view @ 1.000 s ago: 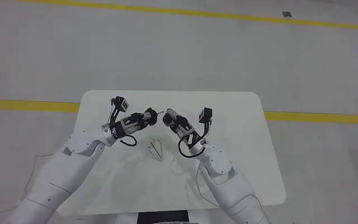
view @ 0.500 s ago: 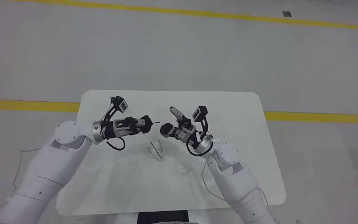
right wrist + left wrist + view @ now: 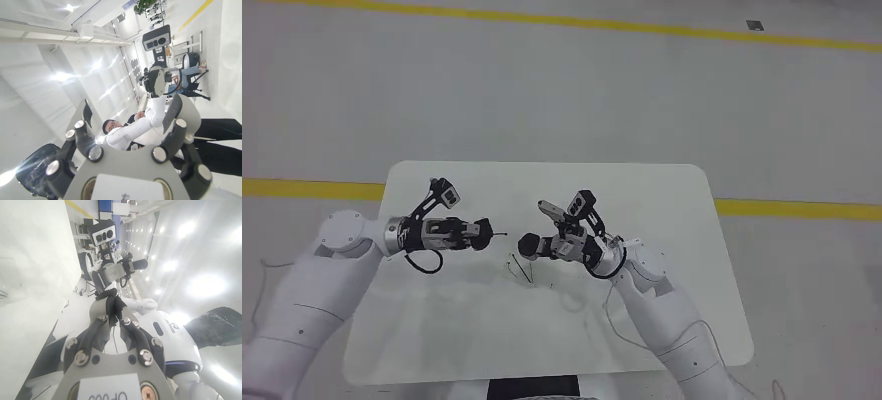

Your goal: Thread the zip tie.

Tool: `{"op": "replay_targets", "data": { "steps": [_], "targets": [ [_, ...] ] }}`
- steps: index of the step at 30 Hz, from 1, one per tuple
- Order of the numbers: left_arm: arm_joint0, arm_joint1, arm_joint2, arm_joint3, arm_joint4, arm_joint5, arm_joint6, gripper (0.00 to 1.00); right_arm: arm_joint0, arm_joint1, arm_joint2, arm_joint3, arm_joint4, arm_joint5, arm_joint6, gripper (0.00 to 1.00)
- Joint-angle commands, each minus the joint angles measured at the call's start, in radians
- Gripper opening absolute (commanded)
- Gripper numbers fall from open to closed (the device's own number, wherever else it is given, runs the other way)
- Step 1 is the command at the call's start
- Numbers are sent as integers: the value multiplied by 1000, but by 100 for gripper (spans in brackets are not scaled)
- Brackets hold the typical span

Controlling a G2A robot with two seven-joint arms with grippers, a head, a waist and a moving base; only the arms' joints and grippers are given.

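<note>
1. Grey floor (image 3: pixel 542 90) with yellow lines (image 3: pixel 302 188) lies around the white bench (image 3: pixel 662 200).
2. Over the bench's left half, the left gripper (image 3: pixel 113 306) is closed on a black zip tie (image 3: pixel 110 294). Its fingers are pressed together with the tie pinched between the pads.
3. A dark, crumpled-looking end of the tie pokes out just past the fingertips in the left wrist view.
4. Seen from the top, a thin black tip sticks out of the left gripper and points across the bench toward the other arm.
5. The right gripper (image 3: pixel 130 113) is open. Its two fingers (image 3: pixel 173 111) are spread wide, and nothing sits between them.
6. It is over the middle of the bench and faces the left gripper. The two are near each other but apart, and the tie's tip does not touch the right gripper.
7. On the bench, just below the gap between the two grippers, thin dark strips (image 3: pixel 520 268) lie in a narrow V. It cannot be told whether they are more ties. Neither gripper touches them.
</note>
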Motion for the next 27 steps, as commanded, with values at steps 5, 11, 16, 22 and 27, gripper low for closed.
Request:
{"op": "replay_targets", "data": {
  "steps": [5, 11, 16, 22, 27],
  "targets": [
    [12, -3, 13, -19, -21, 7, 38, 0, -9, -1, -5, -2, -2, -9, -24, 100],
    [-1, -4, 37, -14, -21, 12, 25, 0, -1, -3, -25, 4, -9, -33, -24, 100],
    [-1, -4, 37, -14, -21, 12, 25, 0, 5, -1, -32, 12, -30, -44, -10, 42],
    [-1, -4, 37, -14, -21, 12, 25, 0, 6, 1, -42, 18, -44, -34, -4, 33],
    [-1, -4, 37, -14, -21, 12, 25, 0, 11, 1, -50, 27, -47, -32, -4, 27]
  ]
}}
